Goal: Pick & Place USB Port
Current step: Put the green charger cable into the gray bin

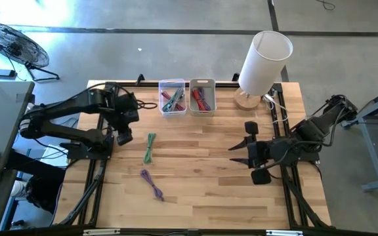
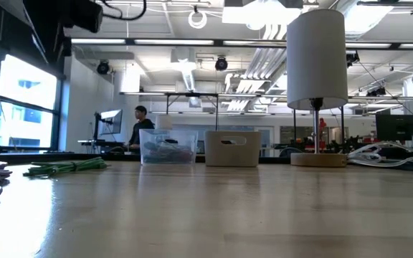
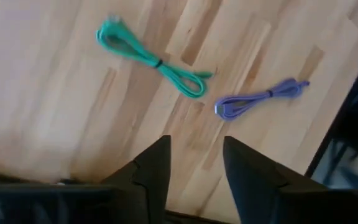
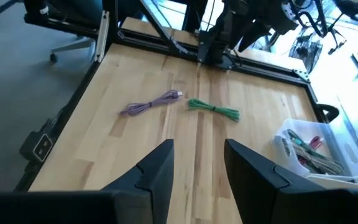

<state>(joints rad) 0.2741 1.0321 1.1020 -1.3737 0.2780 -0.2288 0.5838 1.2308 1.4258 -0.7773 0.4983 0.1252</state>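
1. A green cable (image 1: 149,147), bundled and tied at its middle, lies flat on the wooden table (image 1: 202,196), left of centre; nothing touches it; in the low view it shows as a flat green coil (image 2: 67,167) at the left.
2. A purple cable (image 1: 152,184), also bundled, lies nearer the front edge, just beyond the green one's near end; the two are close but apart.
3. Two small bins stand side by side at the far edge; the clear bin (image 1: 172,97) on the left holds mixed cables; the white bin (image 1: 202,96) on the right holds red and purple-blue ones.
4. The left gripper (image 1: 124,134) hangs above the table just left of the green cable; its fingers (image 3: 154,171) stand parted with bare wood between them, holding nothing; both cables lie ahead of it in the left wrist view.
5. The right gripper (image 1: 241,149) waits over the right half of the table, well apart from the cables; its fingers (image 4: 157,168) are likewise spread and empty.
6. A white lamp (image 1: 262,65) on a round wooden base stands at the far right corner.
7. Beyond the table, a person (image 2: 140,125) sits at a desk in the room; a floor fan (image 1: 13,47) stands at the far left.
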